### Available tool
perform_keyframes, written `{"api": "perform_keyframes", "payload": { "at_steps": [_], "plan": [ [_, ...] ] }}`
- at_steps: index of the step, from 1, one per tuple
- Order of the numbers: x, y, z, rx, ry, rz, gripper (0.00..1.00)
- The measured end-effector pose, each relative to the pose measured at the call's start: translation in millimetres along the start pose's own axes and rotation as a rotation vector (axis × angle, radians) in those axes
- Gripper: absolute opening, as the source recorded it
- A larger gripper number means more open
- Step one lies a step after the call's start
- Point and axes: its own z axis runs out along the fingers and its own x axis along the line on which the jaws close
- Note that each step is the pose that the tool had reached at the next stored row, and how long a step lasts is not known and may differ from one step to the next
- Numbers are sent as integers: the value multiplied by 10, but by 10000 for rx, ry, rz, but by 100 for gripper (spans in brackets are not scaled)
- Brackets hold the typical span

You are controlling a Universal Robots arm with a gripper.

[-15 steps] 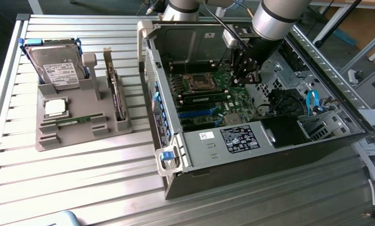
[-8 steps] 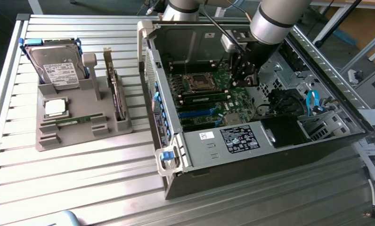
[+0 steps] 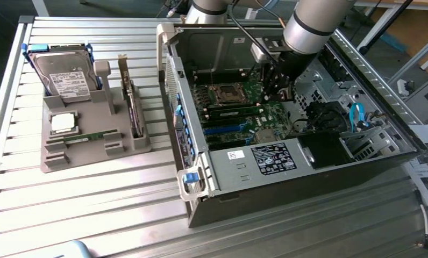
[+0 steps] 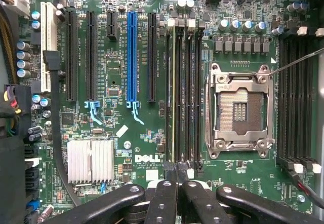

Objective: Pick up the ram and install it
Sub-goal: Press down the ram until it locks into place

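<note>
Directly beneath the gripper [image 4: 176, 183] lies the motherboard [image 4: 126, 133] of the open computer case [image 3: 286, 161]; the arm reaches down into that case in the exterior view, with the gripper hanging over the memory slots [image 4: 183, 92] just beside the empty processor socket [image 4: 240, 114]; the fingers are pressed together, and nothing can be seen clamped between their tips. One green-edged stick stands in the slot straight ahead of the fingertips, and I take this to be the ram [image 4: 173, 92], already set into the board; whether it is fully latched I cannot tell from here. Another thin green stick [image 3: 90, 136] lies on the grey parts tray [image 3: 92, 145], well away from the gripper on the slatted table [image 3: 92, 204], alongside a hard drive [image 3: 62, 75] and a tall dark expansion card [image 3: 132, 102].

By my judgement the carrying is finished and the work stands at the seating stage, or just past it; the closed fingers directly over the stick's near end suggest pressing rather than grasping. Any further push calls for force square down along the slot; a skewed push could bend the stick or leave one end proud.
</note>
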Motion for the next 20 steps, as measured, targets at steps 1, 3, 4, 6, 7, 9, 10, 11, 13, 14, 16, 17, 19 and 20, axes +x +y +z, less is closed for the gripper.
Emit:
{"api": "perform_keyframes", "payload": {
  "at_steps": [1,3,4,6,7,9,10,11,13,14,16,17,19,20],
  "plan": [
    [0,0,0,0,0,0,11],
    [0,0,0,0,1,0,11],
    [0,-1,0,0,1,0,11],
    [-1,-17,1,0,0,-1,11],
    [-1,-25,1,1,-1,-1,11],
    [0,-41,0,0,0,0,11],
    [0,-46,0,0,0,0,11],
    [0,-46,0,0,0,0,11],
    [0,-46,0,0,0,1,11],
    [1,-46,4,1,-2,1,11],
    [2,-47,24,0,1,0,11],
    [2,-47,32,0,-1,0,11],
    [3,-47,47,0,0,0,11],
    [4,-48,54,0,1,0,11]
  ]
}}
